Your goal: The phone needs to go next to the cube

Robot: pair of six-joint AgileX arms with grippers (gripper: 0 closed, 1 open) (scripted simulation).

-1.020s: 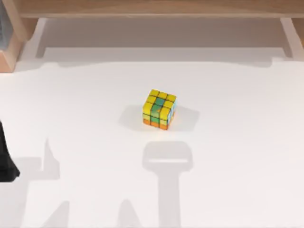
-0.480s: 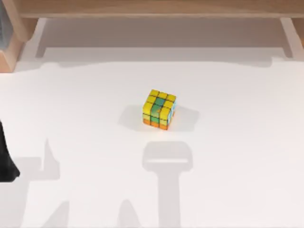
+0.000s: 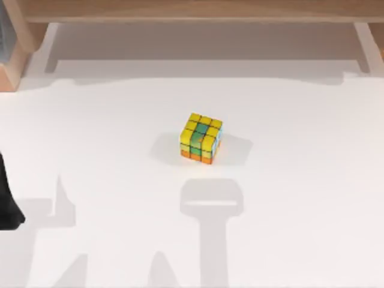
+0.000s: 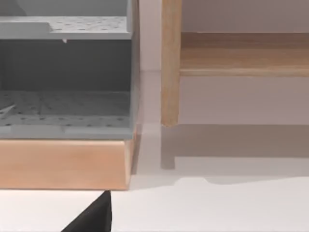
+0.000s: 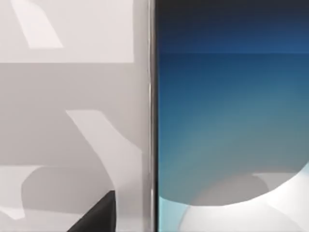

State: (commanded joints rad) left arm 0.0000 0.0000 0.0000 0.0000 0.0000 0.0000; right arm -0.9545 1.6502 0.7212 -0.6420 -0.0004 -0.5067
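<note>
Whether the right gripper's fingers are spread or pinching I cannot tell; in the right wrist view a dark wedge (image 5: 96, 215) juts in at the frame's edge, likely part of that gripper, and nothing more of it is visible. Right before that camera, very close, is the phone (image 5: 231, 125) — a blue-grey screen with a pale patch toward one end and a thin light edge running straight down beside it, the white table (image 5: 72, 87) and its shadows behind. So near the lens, the phone looks to be either held by the right arm or about to be taken, but no contact shows. The left gripper's fingers I cannot tell either: the left wrist view has a similar dark wedge (image 4: 94, 217) low in the frame, facing a grey perforated shelf (image 4: 65, 72) with a wooden lip and a wooden post (image 4: 171, 63). In the top view a dark piece of the left arm (image 3: 7, 201) sits at the table's left edge, seemingly parked. The cube (image 3: 201, 138) stands alone near the table's middle, yellow top up, with nothing beside it. By my reading the task is not yet done — the phone has yet to be set down beside the cube.
</note>
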